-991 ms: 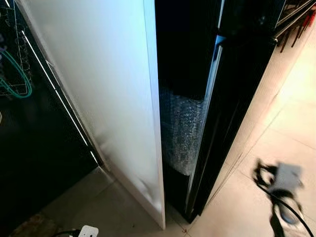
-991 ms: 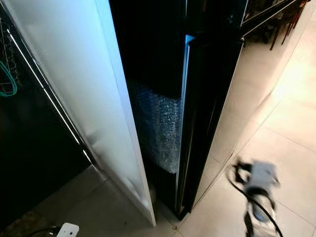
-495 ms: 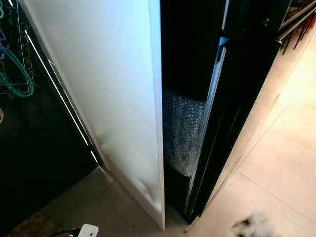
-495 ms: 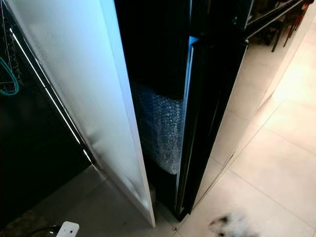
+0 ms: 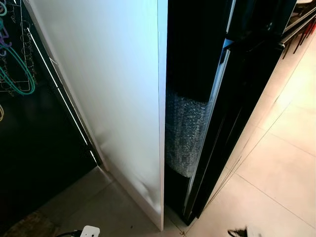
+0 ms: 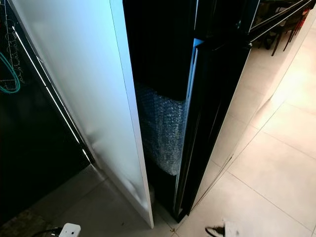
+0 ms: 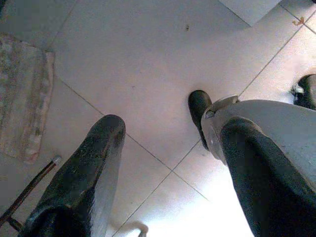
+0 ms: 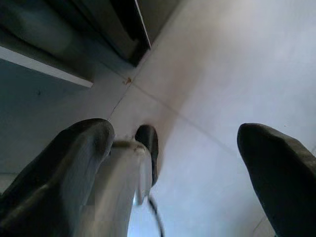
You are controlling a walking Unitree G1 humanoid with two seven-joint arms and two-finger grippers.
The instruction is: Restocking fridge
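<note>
Fridge, a tall glossy black cabinet (image 5: 247, 98), stands straight ahead of the robot with its narrow black door (image 6: 197, 148) shut, edge-on to the camera; in the dark gap beside it sits a wad of clear bubble wrap (image 5: 185, 133), and across that gap, to the fridge's left, runs a tall white panel (image 5: 113, 98) reaching down to the pale tiled floor (image 5: 276, 168). Both arms hang low: the left gripper (image 7: 168, 177) points down at the tiles with its two black fingers spread wide and nothing between them, and the right gripper (image 8: 182, 173) hangs likewise, fingers well apart and empty, near the foot of the fridge. Nothing to be stocked is in hand, so whether goods are yet to be fetched or already put away cannot be told. As a judgement, the risks lie in the tight quarters: the slim gap leaves little room for an arm, so a reach could scrape the door edge or snag the bubble wrap, and the white plug block (image 5: 90, 231) with its cable on the floor at the left could catch a foot
</note>
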